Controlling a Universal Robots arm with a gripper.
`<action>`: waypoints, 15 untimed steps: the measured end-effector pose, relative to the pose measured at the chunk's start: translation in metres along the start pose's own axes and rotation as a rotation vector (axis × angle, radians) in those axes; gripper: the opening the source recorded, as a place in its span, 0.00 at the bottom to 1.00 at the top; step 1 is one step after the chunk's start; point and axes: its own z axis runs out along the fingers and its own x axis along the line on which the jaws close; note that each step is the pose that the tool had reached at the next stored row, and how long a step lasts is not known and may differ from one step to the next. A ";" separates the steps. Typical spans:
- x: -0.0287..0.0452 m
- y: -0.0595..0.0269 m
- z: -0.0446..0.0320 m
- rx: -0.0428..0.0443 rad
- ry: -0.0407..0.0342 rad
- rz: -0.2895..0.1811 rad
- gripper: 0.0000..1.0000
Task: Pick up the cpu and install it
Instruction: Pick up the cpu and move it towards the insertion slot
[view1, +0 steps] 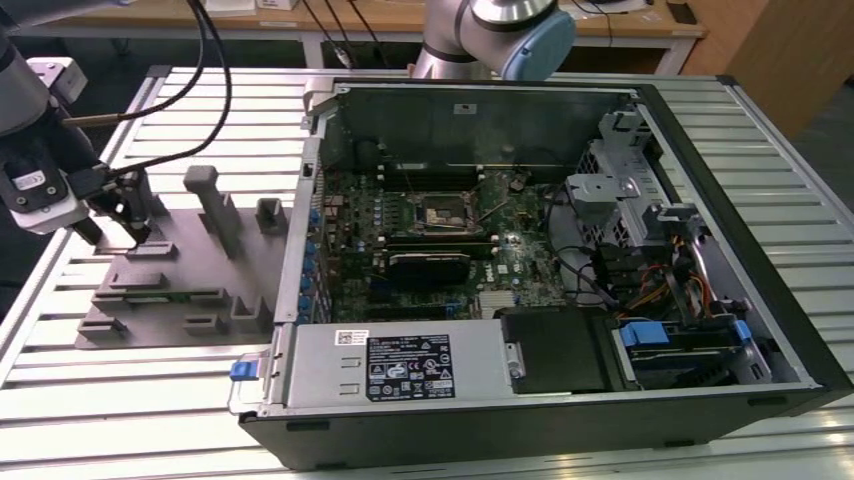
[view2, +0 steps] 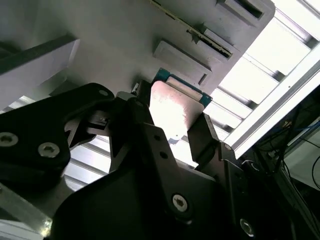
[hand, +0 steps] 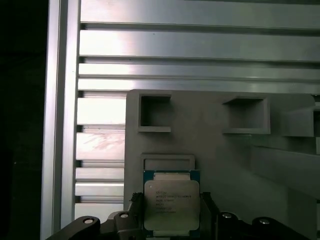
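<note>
The cpu (hand: 171, 205) sits between the two fingers (hand: 135, 212) of the pincer (hand: 171, 215), which is clenched on its opposite side edges. Its pale metal top faces the camera in the first wrist view, and its green rim shows along the far edge. It hangs over the grey fixture block (hand: 225, 165), just in front of a shallow framed pocket (hand: 168, 162). Whether its underside touches the block cannot be told.

The block's edge runs close beside the cpu, with the slatted metal worktop (hand: 200, 45) open beyond it. Two square recesses (hand: 155, 112) lie further off on the block.

The second wrist view shows the cpu (view2: 175, 112) from a low angle, with one dark finger (view2: 202, 135) against its side.

The exterior view shows the pincer (view1: 116, 238) at the exterior view's left, over the block. The open computer case (view1: 747, 200) and its socket (view1: 441, 212) are well apart from it, and upright grey posts (view1: 207, 205) stand between them.
</note>
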 end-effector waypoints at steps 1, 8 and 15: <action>0.0000 0.0001 -0.0019 0.0000 0.0000 0.000 0.54; -0.0004 0.0012 -0.0155 0.0001 -0.0004 0.000 0.54; -0.0008 0.0023 -0.0285 0.0000 -0.0010 0.000 0.54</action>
